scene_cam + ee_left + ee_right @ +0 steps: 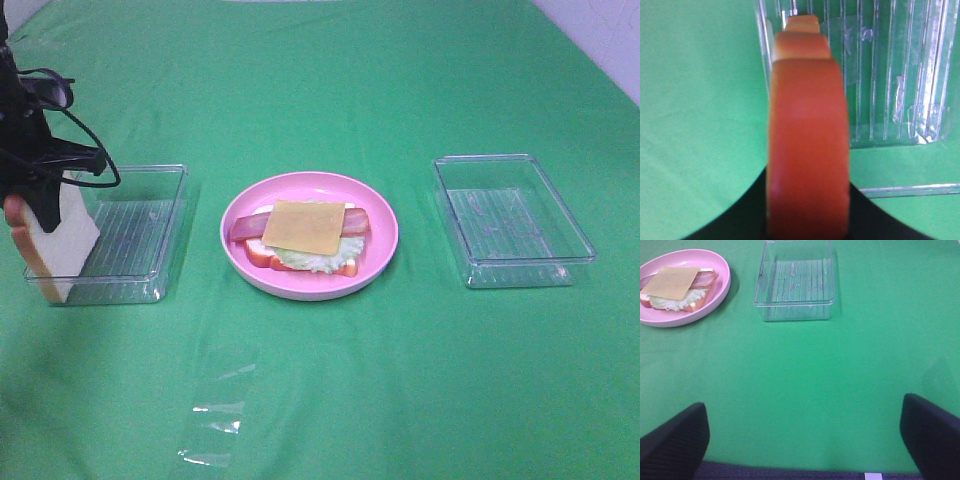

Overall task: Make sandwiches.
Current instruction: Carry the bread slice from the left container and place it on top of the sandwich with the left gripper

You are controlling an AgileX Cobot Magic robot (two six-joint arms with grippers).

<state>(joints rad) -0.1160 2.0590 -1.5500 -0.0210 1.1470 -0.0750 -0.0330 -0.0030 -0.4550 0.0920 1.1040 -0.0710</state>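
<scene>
Left tool [42, 205]: closed on a bread slice [58, 245], held upright on edge; in the wrist view the orange-brown crust [807, 150] fills the middle between the jaws.
Bread slice: at the near left corner of the left tray [135, 235], white face toward the tray.
Left tray: clear plastic, ribbed floor, left of the plate [385, 240].
Plate: round, pink, mid-bench, between the two trays.
Stack on plate: bottom bread [262, 256], lettuce [305, 262], bacon [248, 226], then a cheese square [305, 227] on top; no upper slice on it.
Right tray [512, 220]: clear, right of the plate, well apart from it.
Right tool [802, 432]: jaws wide open, gripping nothing, over bare green bench [805, 380].
</scene>
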